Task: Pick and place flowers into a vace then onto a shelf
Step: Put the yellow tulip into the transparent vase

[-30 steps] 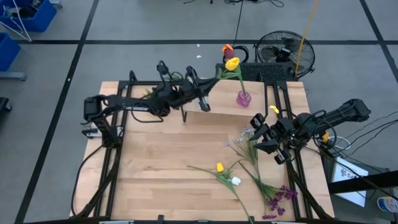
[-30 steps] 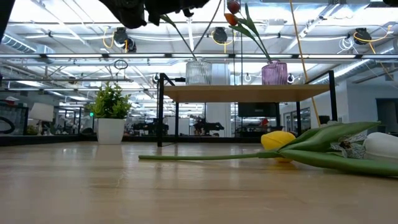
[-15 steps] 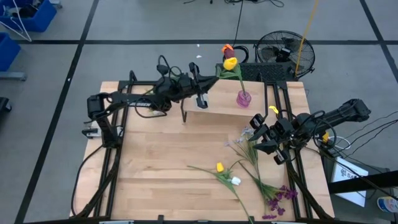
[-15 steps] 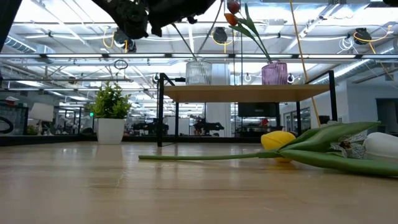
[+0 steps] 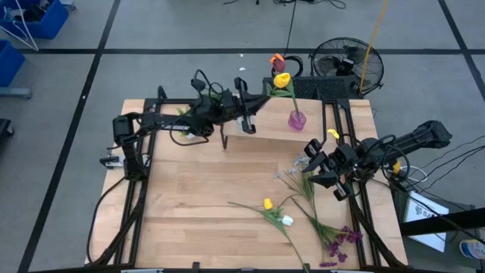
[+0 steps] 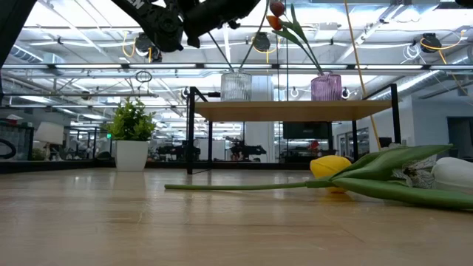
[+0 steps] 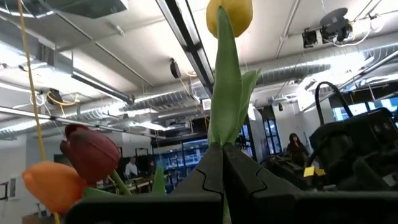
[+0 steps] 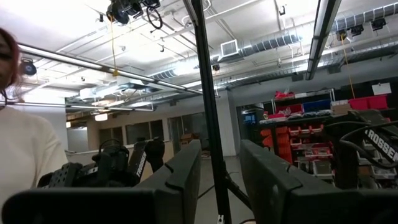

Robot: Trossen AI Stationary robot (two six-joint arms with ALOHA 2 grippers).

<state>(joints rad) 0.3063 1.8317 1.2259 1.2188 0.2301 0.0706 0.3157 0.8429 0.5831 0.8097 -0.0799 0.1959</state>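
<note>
While its dark fingers pinch the green stem of a yellow-headed artificial flower [image 7: 228, 15], the left gripper [image 5: 244, 105] hangs above the raised light-wood shelf [image 5: 265, 130] on black legs, beside the purple glass vase [image 5: 296, 120]. Near the table's right edge, the right gripper [image 5: 311, 164] waits partly open and empty, over loose long-stemmed flowers [image 5: 303, 197] lying on the tabletop.

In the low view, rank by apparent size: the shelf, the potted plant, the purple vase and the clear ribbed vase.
1. Shelf, widest by far.
2. Potted plant.
3. Purple vase and clear vase: they look alike, so unranked.
The plant may stand at a different depth, so its true size is unsure.
</note>
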